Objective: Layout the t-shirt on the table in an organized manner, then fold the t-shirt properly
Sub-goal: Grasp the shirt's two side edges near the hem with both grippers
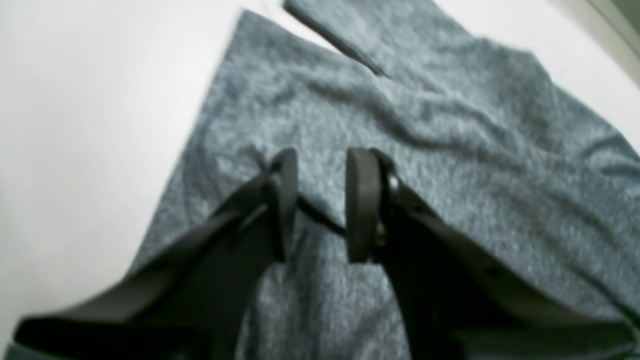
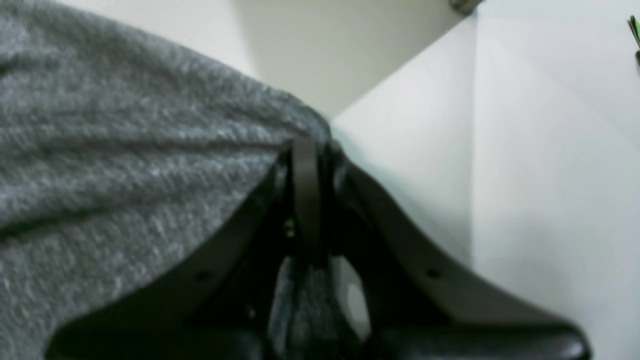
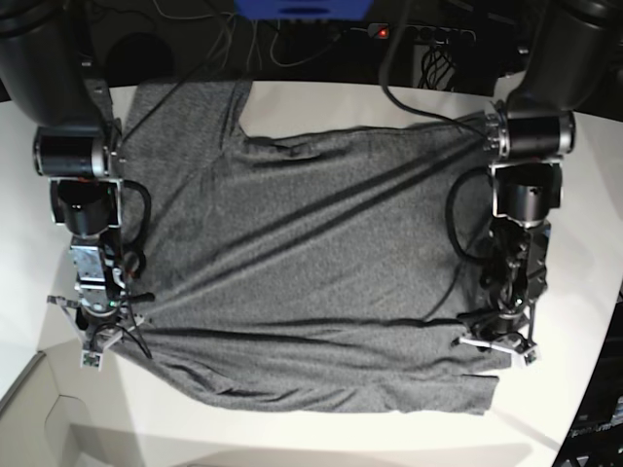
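The dark grey t-shirt [image 3: 311, 253] lies spread out on the white table [image 3: 584, 292], rumpled by long diagonal creases. At the base view's left, my right gripper [image 3: 102, 341] sits on the shirt's side edge. The right wrist view shows that gripper [image 2: 306, 150] shut, with the t-shirt's [image 2: 125, 150] edge pinched between its fingers. My left gripper [image 3: 496, 341] is at the opposite side edge. In the left wrist view its fingers [image 1: 362, 200] stand apart over the t-shirt [image 1: 450, 150], with cloth showing through the gap. One sleeve [image 1: 360, 35] lies flat beyond them.
Cables, a blue box [image 3: 302, 8] and a power strip with a red light [image 3: 382, 31] run along the far edge. The table's [image 2: 550, 200] corner edge drops off close beside the right gripper, at the base view's lower left [image 3: 39, 389].
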{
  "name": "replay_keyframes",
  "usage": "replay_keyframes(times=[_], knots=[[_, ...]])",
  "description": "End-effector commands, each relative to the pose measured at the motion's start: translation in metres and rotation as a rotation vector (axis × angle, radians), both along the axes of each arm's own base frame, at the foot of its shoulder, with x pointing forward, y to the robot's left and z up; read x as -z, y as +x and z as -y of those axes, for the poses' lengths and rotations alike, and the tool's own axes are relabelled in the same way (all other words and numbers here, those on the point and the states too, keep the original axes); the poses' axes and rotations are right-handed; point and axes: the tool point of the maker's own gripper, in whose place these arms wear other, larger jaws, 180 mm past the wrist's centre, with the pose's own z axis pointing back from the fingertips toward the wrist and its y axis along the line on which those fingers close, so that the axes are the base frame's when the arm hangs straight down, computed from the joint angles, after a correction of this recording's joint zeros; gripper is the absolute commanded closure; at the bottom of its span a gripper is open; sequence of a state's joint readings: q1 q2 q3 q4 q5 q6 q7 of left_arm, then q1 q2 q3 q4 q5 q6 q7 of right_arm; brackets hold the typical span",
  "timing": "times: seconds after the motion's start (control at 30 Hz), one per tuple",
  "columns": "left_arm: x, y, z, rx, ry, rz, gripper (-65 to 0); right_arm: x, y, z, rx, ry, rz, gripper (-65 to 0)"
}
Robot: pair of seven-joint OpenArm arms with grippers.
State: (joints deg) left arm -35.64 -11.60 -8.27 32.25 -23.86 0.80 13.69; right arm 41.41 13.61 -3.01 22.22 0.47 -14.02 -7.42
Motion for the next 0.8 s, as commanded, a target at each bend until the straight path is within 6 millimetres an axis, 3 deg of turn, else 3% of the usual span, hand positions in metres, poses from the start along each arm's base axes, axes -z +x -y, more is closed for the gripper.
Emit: replay_keyframes(times=[0.0,0.2,0.37,0.6,0.77], knots=[[-0.024,0.013,-0.012,-0.007,0.029,0.062,-16.2,-0.033,0.019,0.009,0.016,-0.030,0.083,-0.9],[-0.014,0.008,-0.007,0.048,0.088,0.026,-16.2,-0.032,0.018,0.010,0.017,-0.032,0.082,-0.9],[0.019,-0.008,-0.013,0.066,0.151,-0.047,-16.2,-0.030,0.016,0.011,0.019,-0.032,0.076,-0.9],[0.022,-0.005,-0.021,0.114,0.315,0.002,-16.2,-0.024,0.010,0.014,0.019,-0.038,0.063,-0.9],[0.003,0.008,-0.027,0.148,0.419,0.070,-16.2,-0.019,0.004,0.021,0.027,-0.048,0.052,-0.9]])
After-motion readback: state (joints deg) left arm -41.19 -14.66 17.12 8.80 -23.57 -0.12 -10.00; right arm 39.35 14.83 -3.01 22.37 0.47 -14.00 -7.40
